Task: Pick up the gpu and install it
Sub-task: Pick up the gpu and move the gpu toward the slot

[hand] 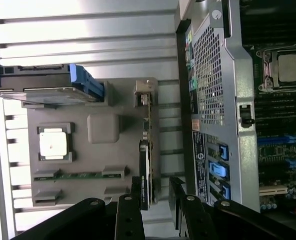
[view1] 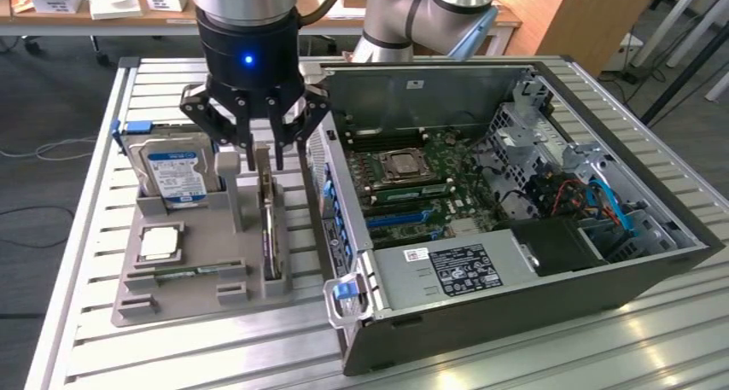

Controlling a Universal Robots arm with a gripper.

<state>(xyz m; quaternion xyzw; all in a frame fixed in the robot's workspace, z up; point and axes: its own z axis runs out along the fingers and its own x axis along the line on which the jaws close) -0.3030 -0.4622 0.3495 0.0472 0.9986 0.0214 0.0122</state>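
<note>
The gripper (view1: 265, 158) hangs right over the gpu (view1: 271, 228), jaws released and straddling its top edge, nothing grasped. The card stands on edge in the grey holder tray (view1: 171, 292), just beside the open PC case (view1: 513, 305). My worry: in the wrist view it sits closer to one finger, so a squeeze could shove it sideways or tilt it in its slot

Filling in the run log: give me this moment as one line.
gripper: open | over: graphics card | card: on edge in grey holder | lifted: no
</note>
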